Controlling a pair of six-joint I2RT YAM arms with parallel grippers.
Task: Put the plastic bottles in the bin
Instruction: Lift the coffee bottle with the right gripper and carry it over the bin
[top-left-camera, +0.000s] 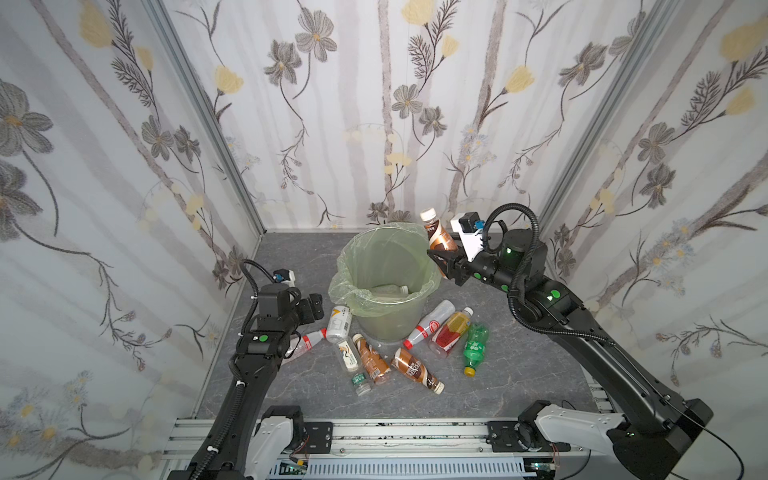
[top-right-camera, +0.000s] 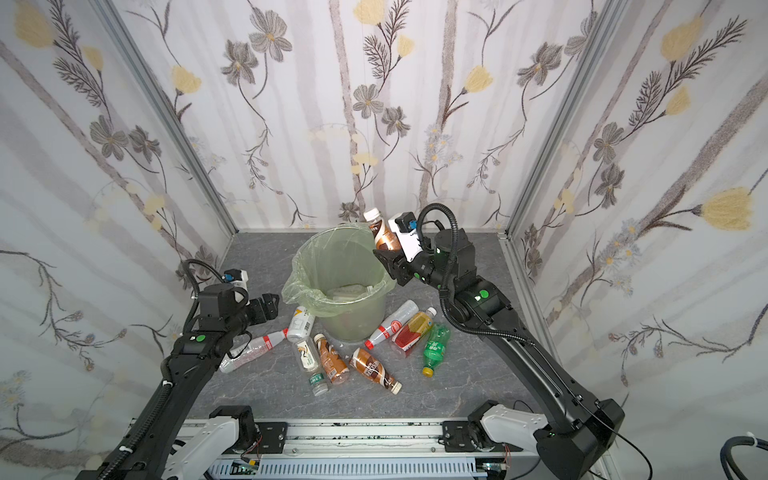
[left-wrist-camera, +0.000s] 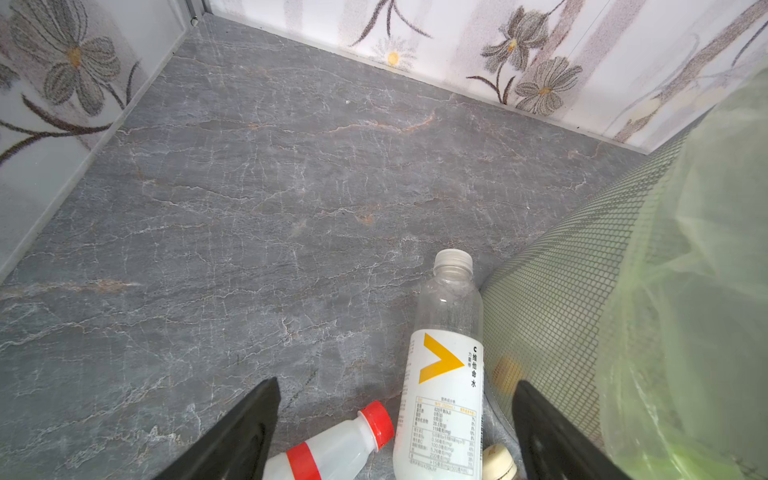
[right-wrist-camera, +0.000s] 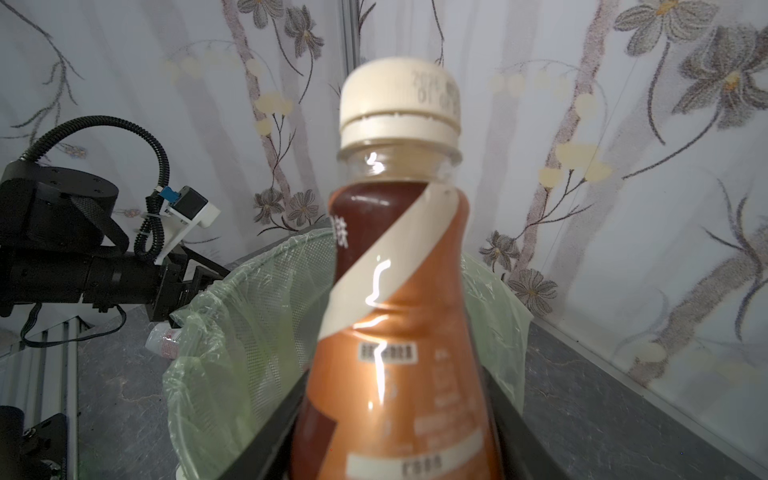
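Note:
The bin (top-left-camera: 390, 324) (top-right-camera: 349, 320) stands mid-floor, its green bag folded over the rim, with a clear bottle (top-left-camera: 388, 291) lying inside. My right gripper (top-left-camera: 442, 259) (right-wrist-camera: 395, 415) is shut on a brown coffee bottle (top-left-camera: 438, 237) (right-wrist-camera: 399, 291), cap up, at the bin's far right rim. My left gripper (top-left-camera: 313, 307) (left-wrist-camera: 395, 384) hangs open left of the bin, above a white yellow-marked bottle (left-wrist-camera: 444, 374) and a red-capped clear bottle (left-wrist-camera: 332, 449). Several plastic bottles lie in front: brown ones (top-left-camera: 372, 359), a red-label one (top-left-camera: 428, 326), an orange-red one (top-left-camera: 451, 332), a green one (top-left-camera: 475, 345).
Flowered walls close in the grey marble floor (top-left-camera: 299, 266) on three sides. A metal rail (top-left-camera: 374, 436) runs along the front edge between the arm bases. Bare floor lies behind and left of the bin.

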